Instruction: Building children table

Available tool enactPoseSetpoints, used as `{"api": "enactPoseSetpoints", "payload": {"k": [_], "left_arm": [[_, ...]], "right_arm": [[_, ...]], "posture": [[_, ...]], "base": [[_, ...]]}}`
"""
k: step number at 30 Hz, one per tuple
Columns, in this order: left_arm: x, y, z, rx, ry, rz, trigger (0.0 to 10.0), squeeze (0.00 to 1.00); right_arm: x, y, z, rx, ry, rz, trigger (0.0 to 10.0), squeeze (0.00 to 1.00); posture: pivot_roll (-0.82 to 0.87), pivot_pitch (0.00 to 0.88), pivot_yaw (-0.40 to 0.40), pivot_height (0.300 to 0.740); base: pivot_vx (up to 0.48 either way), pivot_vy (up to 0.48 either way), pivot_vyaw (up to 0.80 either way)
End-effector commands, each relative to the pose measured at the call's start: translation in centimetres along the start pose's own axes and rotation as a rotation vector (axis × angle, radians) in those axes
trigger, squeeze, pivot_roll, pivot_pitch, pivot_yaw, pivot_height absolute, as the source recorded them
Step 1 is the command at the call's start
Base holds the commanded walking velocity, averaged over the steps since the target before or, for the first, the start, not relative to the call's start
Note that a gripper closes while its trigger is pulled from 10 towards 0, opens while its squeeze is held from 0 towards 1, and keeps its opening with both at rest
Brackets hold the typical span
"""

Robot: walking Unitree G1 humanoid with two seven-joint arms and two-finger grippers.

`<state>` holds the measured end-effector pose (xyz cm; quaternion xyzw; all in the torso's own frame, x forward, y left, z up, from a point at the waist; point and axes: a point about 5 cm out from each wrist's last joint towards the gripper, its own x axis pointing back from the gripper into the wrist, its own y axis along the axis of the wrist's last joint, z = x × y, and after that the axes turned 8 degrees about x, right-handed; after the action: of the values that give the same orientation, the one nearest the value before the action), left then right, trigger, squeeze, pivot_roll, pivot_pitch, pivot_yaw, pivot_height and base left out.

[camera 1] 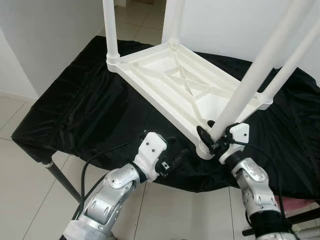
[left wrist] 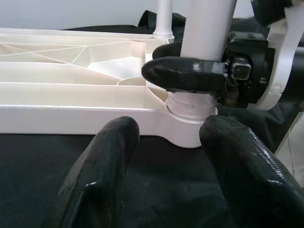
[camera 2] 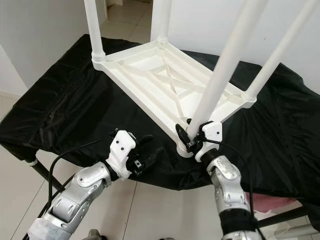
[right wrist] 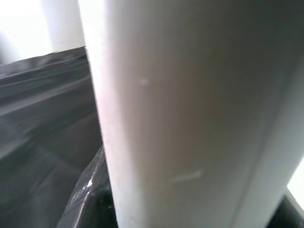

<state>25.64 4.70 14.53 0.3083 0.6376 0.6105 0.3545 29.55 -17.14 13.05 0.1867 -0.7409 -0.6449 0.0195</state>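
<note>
The right gripper (camera 1: 214,135) is clamped around the base of the near leg (camera 1: 240,97), just above the threaded collar where the leg enters its corner socket (left wrist: 187,135). In the left wrist view one of its black fingers (left wrist: 185,76) wraps the front of the leg, touching it. The right wrist view looks straight at the white tube from very close.

The left gripper (camera 1: 172,159) hovers just beside the same corner, low over the black cloth (camera 1: 75,120). Its two fingers are spread apart and hold nothing; they point at the socket without touching it.

The white plastic tabletop (camera 1: 175,82) lies upside down on the cloth-covered bench, its ribbed underside facing up. Four white legs stand up from its corners: the gripped one nearest the robot, one (camera 1: 287,65) at the right corner, one (camera 1: 111,30) at the left corner, and one (camera 1: 172,20) at the far corner.

The parts look like light, hollow, stiff moulded plastic with a smooth, probably slippery surface. The long leg would act as a lever, so a hold low down near the collar seems best for turning it. The light top may slide on the cloth unless the free gripper braces the corner.
</note>
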Motion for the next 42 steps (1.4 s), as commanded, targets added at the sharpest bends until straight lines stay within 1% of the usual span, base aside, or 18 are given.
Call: {"api": "enactPoseSetpoints", "payload": {"k": [1,4,8,9,10,11,13,14,16,18,23,27,30,32,33,36,37,42], "left_arm": [[-0.3,-0.1,-0.2,-0.023,-0.013,0.005,10.0,0.00],[-0.3,-0.1,-0.2,-0.028,-0.015,0.002,10.0,0.00],[-0.5,-0.1,-0.2,-0.030,-0.024,0.004,10.0,0.00],[-0.5,-0.1,-0.2,-0.030,-0.024,0.004,10.0,0.00],[-0.6,-0.1,-0.1,-0.034,-0.020,0.002,10.0,0.00],[-0.6,-0.1,-0.1,-0.034,-0.020,0.002,10.0,0.00],[-0.7,0.0,0.1,-0.038,-0.014,-0.002,10.0,0.00],[-0.7,0.0,0.1,-0.038,-0.014,-0.002,10.0,0.00],[-0.9,0.0,0.0,-0.036,-0.016,-0.006,10.0,0.00],[-0.9,-0.1,-0.1,-0.035,-0.018,-0.007,10.0,0.00],[-0.9,-0.1,-0.1,-0.050,-0.026,-0.007,10.0,0.00],[-0.9,-0.2,0.0,-0.052,-0.024,-0.006,10.0,0.00],[-0.9,-0.3,0.0,-0.058,-0.025,-0.004,10.0,0.00],[-0.9,-0.2,0.1,-0.065,-0.026,-0.005,10.0,0.00],[-1.0,-0.2,0.1,-0.066,-0.024,-0.006,10.0,0.00],[-1.0,-0.2,0.2,-0.065,-0.023,-0.007,10.0,0.00],[-1.0,-0.1,0.3,-0.065,-0.020,-0.010,10.0,0.00],[-1.0,-0.2,0.3,-0.072,-0.022,-0.008,10.0,0.00]], "right_arm": [[0.8,-0.9,0.0,-0.012,-0.101,0.058,10.0,0.00],[1.2,-1.1,0.6,-0.011,-0.216,0.081,10.0,0.00],[1.8,-1.5,1.1,-0.013,-0.429,0.144,10.0,0.00],[1.8,-1.5,1.1,-0.013,-0.429,0.144,10.0,0.00],[2.0,-1.5,1.3,-0.021,-0.502,0.168,10.0,0.00],[2.0,-1.5,1.3,-0.021,-0.502,0.168,10.0,0.00],[2.0,-1.6,1.5,-0.042,-0.563,0.186,10.0,0.00],[2.0,-1.6,1.5,-0.042,-0.563,0.186,10.0,0.00],[1.4,-1.2,2.3,-0.026,-0.506,0.165,10.0,0.00],[1.2,-0.9,2.8,-0.009,-0.486,0.157,10.0,0.00],[1.4,-1.1,2.8,-0.015,-0.463,0.174,10.0,0.00],[1.4,-1.0,2.8,0.003,-0.472,0.176,10.0,0.00],[1.6,-0.8,2.6,0.041,-0.460,0.157,10.0,0.00],[1.8,-0.9,2.3,0.039,-0.455,0.153,10.0,0.00],[1.9,-0.9,2.3,0.040,-0.447,0.146,10.0,0.35],[2.0,-0.9,2.2,0.042,-0.439,0.138,10.0,0.35],[2.0,-0.9,2.2,0.029,-0.416,0.135,10.0,1.00],[2.1,-1.2,1.9,0.005,-0.356,0.120,10.0,1.00]], "posture": [[0.02,0.082,-0.074,0.740],[0.02,0.081,-0.074,0.740],[0.02,0.076,-0.084,0.740],[0.02,0.076,-0.084,0.740],[0.02,0.074,-0.088,0.740],[0.02,0.074,-0.088,0.740],[0.02,0.069,-0.090,0.740],[0.02,0.069,-0.090,0.740],[0.02,0.065,-0.094,0.740],[0.02,0.062,-0.096,0.740],[0.03,0.052,-0.104,0.740],[0.03,0.046,-0.105,0.740],[0.03,0.040,-0.104,0.740],[0.04,0.038,-0.107,0.740],[0.04,0.036,-0.112,0.740],[0.04,0.036,-0.112,0.740],[0.04,0.033,-0.113,0.740],[0.04,0.019,-0.107,0.740]], "base": [[0.000,0.000,0.00],[0.000,0.000,0.00],[0.000,0.000,0.00],[0.000,0.000,0.00],[0.000,0.000,0.00],[0.000,0.000,0.00],[0.000,0.000,0.00],[0.000,0.000,0.00],[0.000,0.000,0.00],[0.000,0.000,0.00],[0.000,0.000,0.00],[0.000,0.000,0.00],[0.000,0.000,0.00],[0.000,0.000,0.00],[0.000,0.000,0.00],[0.000,0.000,0.00],[0.000,0.000,0.00],[0.000,0.000,0.00]]}}
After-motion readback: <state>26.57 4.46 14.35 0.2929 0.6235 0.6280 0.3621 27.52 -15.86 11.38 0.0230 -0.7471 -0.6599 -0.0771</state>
